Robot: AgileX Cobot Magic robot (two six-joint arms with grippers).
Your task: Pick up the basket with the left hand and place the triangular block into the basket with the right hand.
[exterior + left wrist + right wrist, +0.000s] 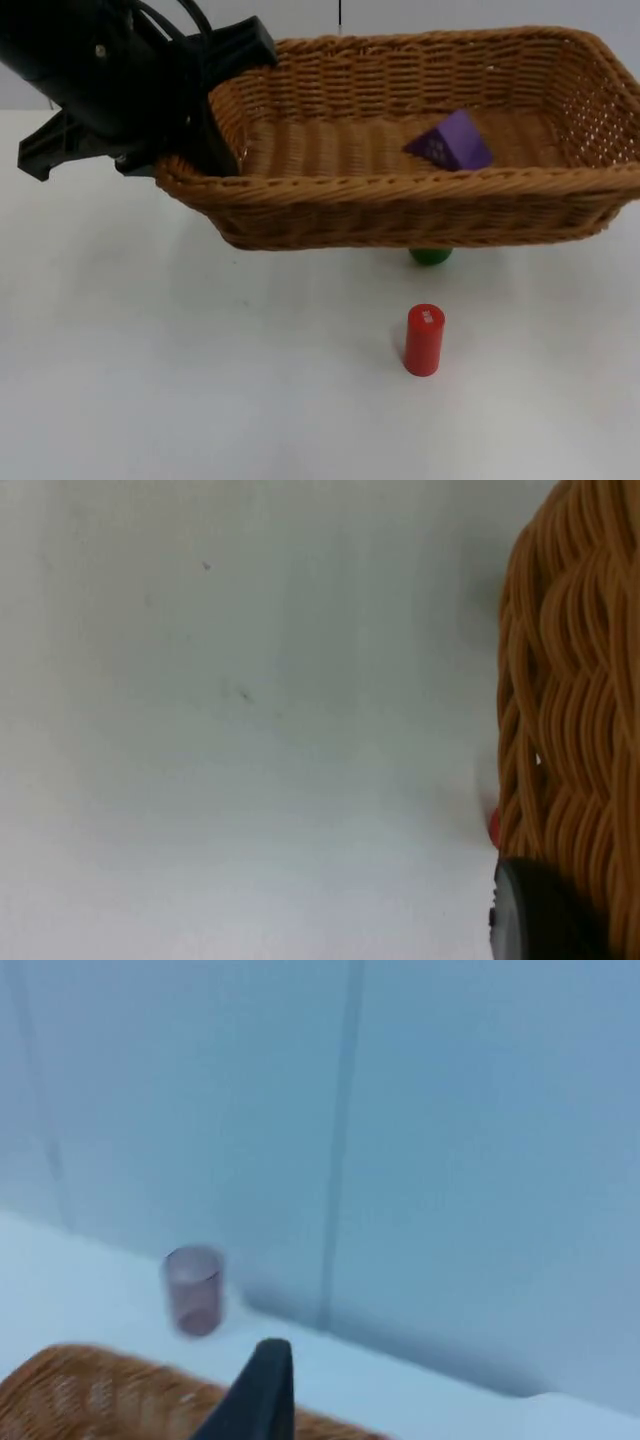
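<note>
From above, the left hand (205,120) is clenched on the left end of the wicker basket (400,200), one finger inside the wall and one outside, and holds it lifted off the white worktop (200,380). The purple triangular block (450,142) lies on the basket's floor toward its right side. A red cylinder (424,340) stands upright on the worktop in front of the basket, and a green block (431,256) peeks out from under the basket's front edge. The left wrist view adds the basket's woven outer wall (570,730) close against a black fingertip (535,915). The right wrist view gives a pinkish cylinder (193,1291) standing near the grey partition wall (450,1160), beyond the basket's rim (90,1390); whether the right hand (262,1390) is open or clenched, I cannot tell.
</note>
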